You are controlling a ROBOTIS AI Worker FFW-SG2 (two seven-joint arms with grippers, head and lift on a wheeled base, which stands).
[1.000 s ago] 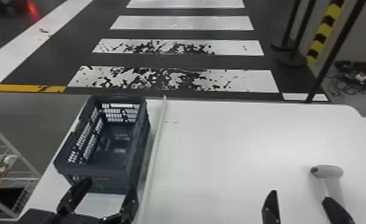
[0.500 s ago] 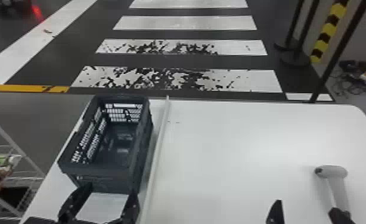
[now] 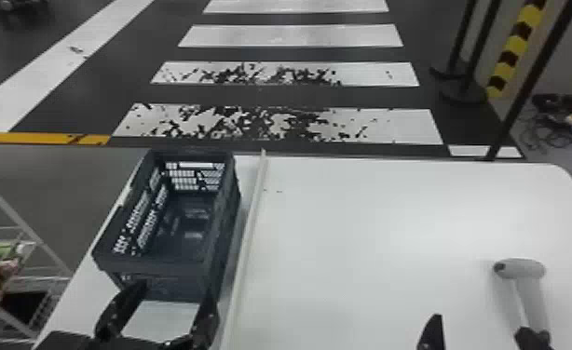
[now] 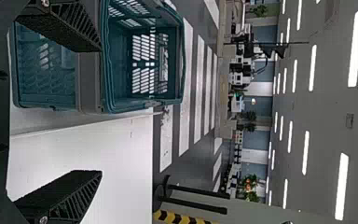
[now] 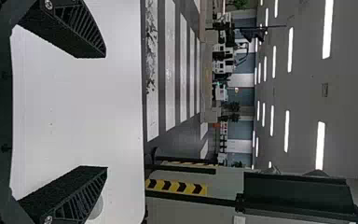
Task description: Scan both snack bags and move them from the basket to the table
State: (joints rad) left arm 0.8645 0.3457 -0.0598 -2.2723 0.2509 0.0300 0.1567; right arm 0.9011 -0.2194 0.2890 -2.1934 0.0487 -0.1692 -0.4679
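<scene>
Dark basket [image 3: 168, 266] and grey scanner [image 3: 529, 270] on a white surface [image 3: 369, 232]; left hand [image 3: 174, 294] near the basket, right hand [image 3: 480, 325] near the scanner, both with fingers apart.

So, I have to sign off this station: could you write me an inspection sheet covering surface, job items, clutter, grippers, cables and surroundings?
Surface: white table, with a pale strip running along it beside the basket.
Job's things: dark open-topped basket upright on the table's left part; grey scanner on the right part.
Clutter: a few small dark specks on the tabletop, just right of the strip.
Grippers: left gripper open at the basket's near end; right gripper open near the scanner.
Cables: tangled on the floor beyond the table's far right corner.
Surroundings: stocked wire rack at left; white-striped floor ahead.
</scene>
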